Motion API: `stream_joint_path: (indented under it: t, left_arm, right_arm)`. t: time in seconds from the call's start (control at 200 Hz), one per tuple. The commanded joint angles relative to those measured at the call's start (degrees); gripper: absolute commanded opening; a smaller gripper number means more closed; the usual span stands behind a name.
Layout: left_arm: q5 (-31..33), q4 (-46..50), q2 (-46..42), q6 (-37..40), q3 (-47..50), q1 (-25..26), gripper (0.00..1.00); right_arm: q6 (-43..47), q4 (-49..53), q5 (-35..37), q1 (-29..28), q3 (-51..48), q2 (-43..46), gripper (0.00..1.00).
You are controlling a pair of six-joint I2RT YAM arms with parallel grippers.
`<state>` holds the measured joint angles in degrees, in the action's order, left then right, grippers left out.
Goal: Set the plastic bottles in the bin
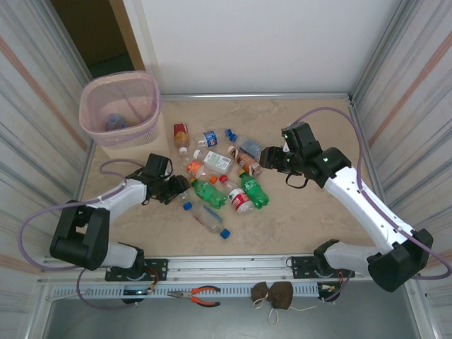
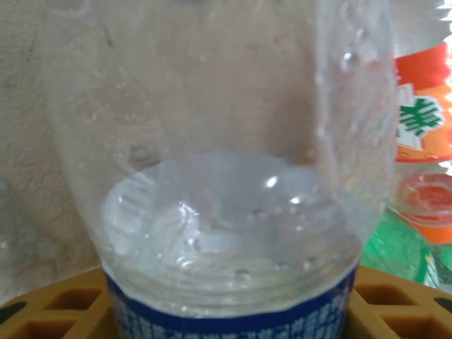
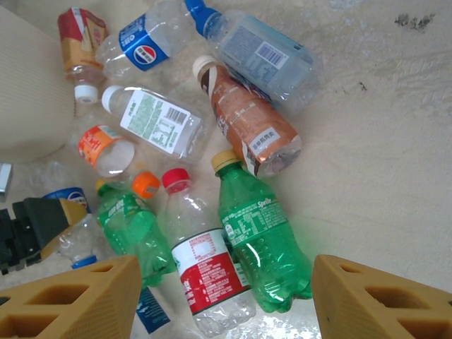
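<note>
1. The bin (image 1: 127, 136) is standing at the far left corner of the table (image 1: 318, 219), close to the left gripper and well apart from the right one, and 1 blue-capped bottle (image 1: 115, 123) is lying inside it
2. The rest of the plastic bottles (image 1: 210, 193) are lying on their sides in a loose heap at the middle of the table, between the 2 arms
3. The left gripper (image 1: 180, 189) is reaching low into the left edge of the heap, and its jaws are gripping a clear blue-banded bottle (image 2: 226, 176)
4. In the left wrist view this bottle is sitting between the 2 yellow fingers (image 2: 49, 311) and touching both of them
5. The right gripper (image 3: 226, 263) is hovering over the right side of the heap with its jaws spread wide and holding nothing; its yellow fingers (image 3: 381, 296) are showing at the 2 lower corners of the right wrist view
6. Under it a green Sprite bottle (image 3: 265, 247) is lying side by side with a red-labelled bottle (image 3: 208, 272) that is wearing a red cap, the 2 touching
7. A brown bottle (image 3: 251, 127) is lying just beyond the Sprite bottle's cap, and a clear bottle with a pale blue label (image 3: 261, 53) is resting against its far side
8. A Pepsi bottle (image 3: 145, 46) and a white-labelled bottle (image 3: 155, 123) are lying further left
9. Orange-handled pliers (image 1: 201, 295) are lying on the front rail between the arm bases
</note>
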<state>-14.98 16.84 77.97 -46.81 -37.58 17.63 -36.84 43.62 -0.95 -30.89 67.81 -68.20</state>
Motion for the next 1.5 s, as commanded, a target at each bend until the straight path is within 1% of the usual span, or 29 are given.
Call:
stream_joint_path:
  t: [0.0,0.19,0.366,0.641,0.877,1.047,1.097,1.202,1.258,1.328,1.383,1.498]
  left_arm:
    - [0.1,4.6,-4.4,0.6,-0.8,-0.1,0.55]
    - [0.5,12.0,-11.6,4.0,-5.7,0.0,0.55]
    - [0.1,19.5,-15.5,7.4,-13.3,0.3,0.55]
    - [0.7,29.4,-18.0,10.7,-28.2,0.3,0.55]
    - [0.3,32.2,-16.2,12.0,-40.4,-1.2,0.55]
    - [1.2,31.3,-12.2,11.7,-47.9,-5.6,0.5]
    - [1.3,30.1,-10.9,10.8,-49.3,-7.6,0.53]
    - [1.0,26.3,-8.0,7.9,-51.4,-12.1,0.54]
    - [-0.7,23.5,-6.3,5.5,-52.1,-14.8,0.56]
    - [-2.3,19.8,-4.3,1.3,-52.5,-17.8,0.55]
    - [-2.1,18.3,-2.3,-1.9,-53.3,-19.9,0.56]
    - [0.3,18.1,2.4,-8.6,-56.4,-22.6,0.56]
  right_arm:
    - [0.1,0.8,1.7,-0.6,-0.2,1.4,0.64]
    - [0.2,1.3,2.7,-0.9,-0.1,2.5,0.64]
    - [0.5,1.4,3.5,-0.9,0.1,3.5,0.64]
    - [1.4,1.7,3.9,-0.9,1.7,3.7,0.64]
    - [2.1,2.1,4.4,-0.9,3.2,4.2,0.64]
    - [3.2,2.1,5.1,-0.8,4.9,4.2,0.64]
    - [3.6,2.2,5.2,-0.7,5.5,4.0,0.64]
    - [4.2,2.1,5.3,-0.6,6.3,3.3,0.64]
    - [4.4,2.0,5.2,-0.5,6.9,2.9,0.64]
    - [4.7,1.9,5.2,-0.4,7.1,2.5,0.64]
    - [4.8,1.8,5.2,-0.3,7.3,2.2,0.64]
    - [4.9,1.3,5.3,0.2,6.9,2.1,0.64]
